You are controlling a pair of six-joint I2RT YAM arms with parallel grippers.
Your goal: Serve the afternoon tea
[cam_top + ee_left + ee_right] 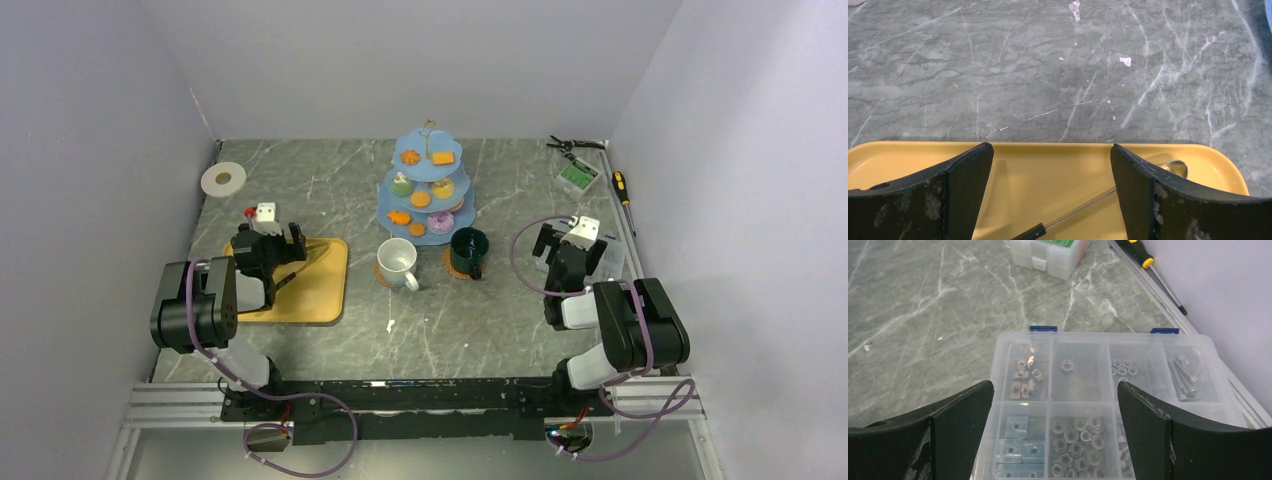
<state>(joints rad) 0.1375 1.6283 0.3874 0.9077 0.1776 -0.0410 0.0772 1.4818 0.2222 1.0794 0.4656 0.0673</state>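
Yellow tray [1063, 170] is lying directly under the left tool [1052, 150], whose two dark fingers are standing wide apart and gripping nothing. A slim metal utensil [1083, 206] with a black handle is resting on the tray between and just below those fingers. Grey marbled desk [1048, 75] is stretching out ahead of them.

The right tool [1055, 387] is also gaping wide and carrying nothing. It is hovering over a clear compartment box [1083, 380] of nuts and bolts. Beyond it, a small white case [1048, 252] and a screwdriver [1148, 262] are lying near the wall.

The light-blue three-tier stand [424, 166] is standing ahead of both tools, between them. It is bearing orange biscuits [442, 157], a cupcake [402, 185] and a purple doughnut [440, 222]. The white mug [397, 262] and the dark green mug [467, 250] are sitting side by side just in front of the stand. The white one is sitting to the right of the left tool, and the green one to the left of the right tool.
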